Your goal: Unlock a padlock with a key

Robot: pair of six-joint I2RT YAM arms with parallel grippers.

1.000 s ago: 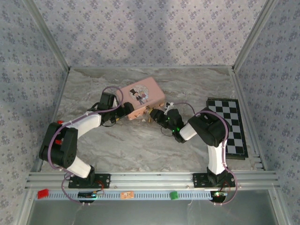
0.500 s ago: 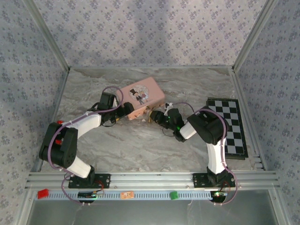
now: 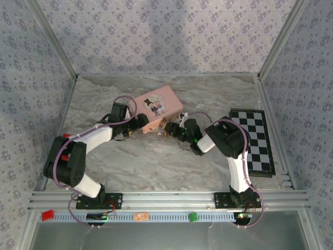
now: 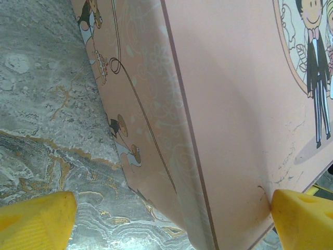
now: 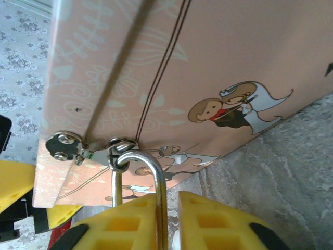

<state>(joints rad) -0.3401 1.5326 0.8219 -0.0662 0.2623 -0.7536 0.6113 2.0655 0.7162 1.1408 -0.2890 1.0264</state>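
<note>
Left arm (image 3: 93, 136): elbow folded back at the left side of the table (image 3: 156, 161), forearm lying low and reaching right toward the pink tin (image 3: 156, 107). Left fingers (image 4: 36, 219) stood wide apart, straddling the tin's near corner, one on the marbled table side, the other against the printed lid; nothing was clamped between them.

Right arm (image 3: 234, 151): upper link rose from its base, elbow bent beside the chessboard (image 3: 257, 146), forearm angled left and down to the tin's front wall. Right fingers (image 5: 203, 221) were closed almost together on the padlock (image 5: 162, 187), with its thin silver shackle between them. The shackle passed through the ring of the metal hasp (image 5: 78, 148) on the tin's front; the lock's body was hidden below the fingers. In the top view the padlock sat at the tin's near long side, between the two wrists.
</note>
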